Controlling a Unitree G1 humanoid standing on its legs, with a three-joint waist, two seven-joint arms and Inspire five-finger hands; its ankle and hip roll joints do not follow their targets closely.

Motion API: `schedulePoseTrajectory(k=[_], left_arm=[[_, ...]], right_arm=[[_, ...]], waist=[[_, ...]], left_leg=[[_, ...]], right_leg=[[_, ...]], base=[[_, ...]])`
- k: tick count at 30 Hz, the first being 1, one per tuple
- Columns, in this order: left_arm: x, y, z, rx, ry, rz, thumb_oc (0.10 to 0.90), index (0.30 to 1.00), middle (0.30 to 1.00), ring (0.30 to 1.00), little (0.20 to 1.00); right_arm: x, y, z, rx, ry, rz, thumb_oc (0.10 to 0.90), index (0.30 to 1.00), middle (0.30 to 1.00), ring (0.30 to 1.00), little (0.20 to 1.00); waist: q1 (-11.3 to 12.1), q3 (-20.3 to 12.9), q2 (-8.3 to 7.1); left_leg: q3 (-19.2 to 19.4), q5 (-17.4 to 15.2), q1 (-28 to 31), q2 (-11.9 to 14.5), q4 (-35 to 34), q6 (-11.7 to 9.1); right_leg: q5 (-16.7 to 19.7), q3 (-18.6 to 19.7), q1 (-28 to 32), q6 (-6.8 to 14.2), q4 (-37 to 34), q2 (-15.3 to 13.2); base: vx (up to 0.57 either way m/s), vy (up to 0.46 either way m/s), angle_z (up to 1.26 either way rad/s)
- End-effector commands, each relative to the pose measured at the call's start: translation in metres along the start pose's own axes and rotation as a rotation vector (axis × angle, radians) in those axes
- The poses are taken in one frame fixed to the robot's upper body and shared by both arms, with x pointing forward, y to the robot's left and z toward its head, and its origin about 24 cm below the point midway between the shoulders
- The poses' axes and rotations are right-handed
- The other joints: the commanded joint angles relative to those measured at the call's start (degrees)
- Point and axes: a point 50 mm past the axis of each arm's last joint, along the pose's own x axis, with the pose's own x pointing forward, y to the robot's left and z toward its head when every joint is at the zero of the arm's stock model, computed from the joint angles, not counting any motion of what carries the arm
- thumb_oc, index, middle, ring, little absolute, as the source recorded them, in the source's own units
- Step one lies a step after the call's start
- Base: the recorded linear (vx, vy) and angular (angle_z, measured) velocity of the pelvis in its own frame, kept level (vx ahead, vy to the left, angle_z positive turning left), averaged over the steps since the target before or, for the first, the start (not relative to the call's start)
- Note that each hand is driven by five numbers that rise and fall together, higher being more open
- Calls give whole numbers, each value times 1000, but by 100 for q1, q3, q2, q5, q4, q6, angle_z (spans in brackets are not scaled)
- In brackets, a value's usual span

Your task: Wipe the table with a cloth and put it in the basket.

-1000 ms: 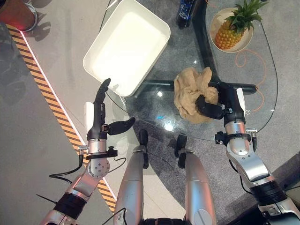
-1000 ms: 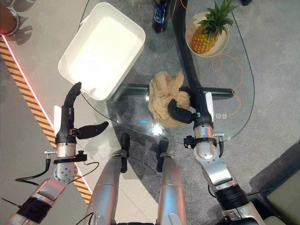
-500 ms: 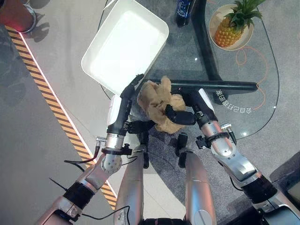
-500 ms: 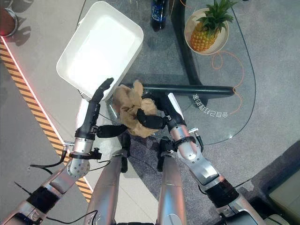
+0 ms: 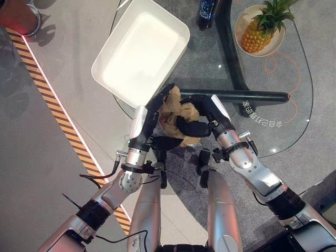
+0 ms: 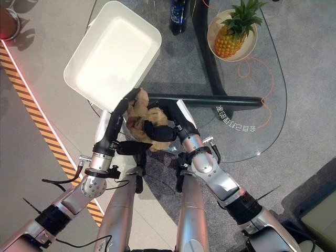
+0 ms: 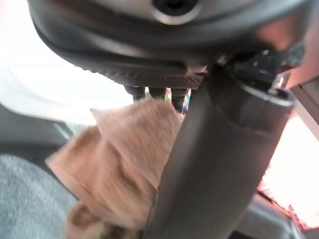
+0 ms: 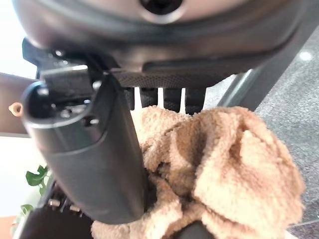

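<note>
- Right hand (image 5: 202,116) curled round the tan cloth (image 5: 176,113), thumb across the front of the bunch and fingers behind it, holding it well above the near edge of the glass desk (image 5: 294,121)
- In the right wrist view, cloth (image 8: 219,164) bunched against the palm, thumb (image 8: 84,159) pressed along one side, fingers (image 8: 169,97) showing past the top of the fabric
- Left hand (image 5: 149,113) reaching up beside the cloth from the robot's left, fingers long and fairly straight along the cloth's left flank, thumb (image 5: 165,142) spread wide below it; touching the fabric, but cannot tell whether pinching it
- In the left wrist view, cloth (image 7: 124,159) lying between the fingers and the thumb (image 7: 219,164), close against both
- Cloth between the two hands, just beside the near corner of the white basket (image 5: 105,71), not inside it
- Basket tilted across the far-left corner of the desk, hollow and bright inside
- Pineapple (image 5: 260,31) in a bowl at the far right of the desk, dark bottle (image 5: 207,13) between it and the basket, both well apart from the hands
</note>
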Motion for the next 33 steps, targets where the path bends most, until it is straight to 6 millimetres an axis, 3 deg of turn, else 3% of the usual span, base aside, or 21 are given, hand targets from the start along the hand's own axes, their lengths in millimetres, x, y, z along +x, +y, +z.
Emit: schedulePoseTrajectory(k=[1, 18, 31, 32, 33], left_arm=[[17, -10, 51, -128, -248, -9, 800, 900, 900, 900, 900], [18, -19, 44, -201, -159, 4, 800, 900, 900, 900, 900], [9, -15, 8, -128, 32, 39, 800, 900, 900, 900, 900], [8, -15, 7, -130, 34, 36, 726, 836, 836, 836, 826], [7, -17, 6, -132, 34, 26, 424, 578, 578, 578, 524]], right_arm=[[3, 10, 84, 121, -400, 64, 100, 300, 300, 300, 200], [5, 18, 90, 193, -436, 48, 100, 300, 300, 300, 200], [1, -6, 99, 251, -502, -48, 100, 300, 300, 300, 200], [0, -5, 99, 252, -500, -40, 100, 300, 300, 300, 200], [0, -3, 98, 249, -496, -27, 100, 300, 300, 300, 200]], waist=[[83, -154, -80], [93, -154, -62], [53, -154, -143], [49, -154, -142], [45, -154, -138]], left_leg=[[469, -399, 362, -352, -83, 454], [456, -385, 402, -397, -162, 461], [492, -418, 566, -340, -206, 460], [491, -415, 575, -343, -213, 458], [496, -417, 577, -341, -212, 459]], right_leg=[[452, -162, 68, -32, -410, 525], [497, -161, 94, -20, -528, 505], [497, -171, 220, 6, -529, 522], [499, -164, 231, 4, -544, 528], [497, -159, 229, -3, -545, 525]], base=[[0, 0, 0], [0, 0, 0], [0, 0, 0], [0, 0, 0], [0, 0, 0]])
